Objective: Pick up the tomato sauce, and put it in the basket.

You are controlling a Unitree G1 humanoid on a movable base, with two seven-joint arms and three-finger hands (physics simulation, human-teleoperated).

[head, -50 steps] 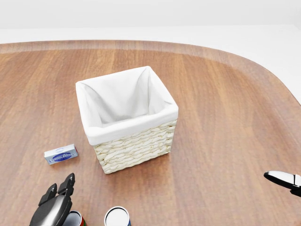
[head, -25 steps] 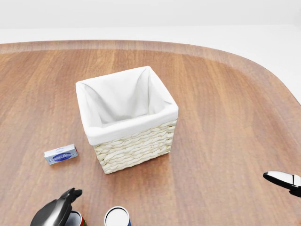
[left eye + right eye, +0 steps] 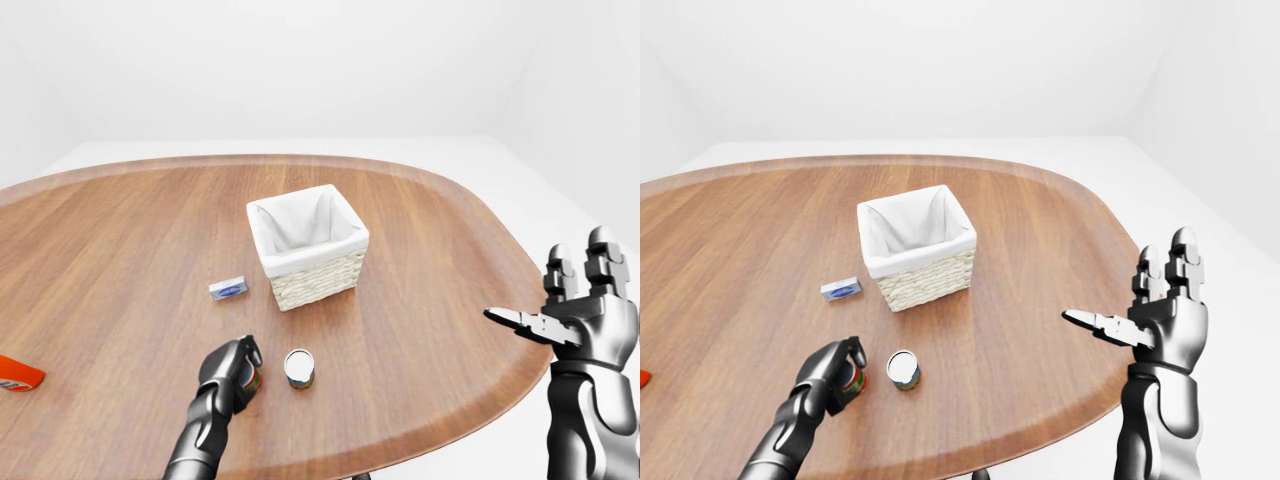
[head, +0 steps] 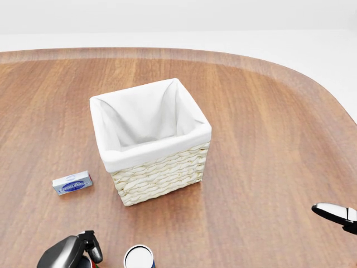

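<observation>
White walls surround the wooden worktop point(image 3: 120, 260). Below the basket point(image 3: 307, 246), the left hand point(image 3: 835, 372) curls round the tomato sauce point(image 3: 851, 381), just beside a white-topped can point(image 3: 904, 369); lifting carelessly could topple it. The right hand point(image 3: 1160, 310) hangs open, well right.

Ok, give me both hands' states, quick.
Left hand: fingers closed round the red-labelled can, apparently the tomato sauce, on the table.
Right hand: open, empty, held up past the table's right edge.
</observation>
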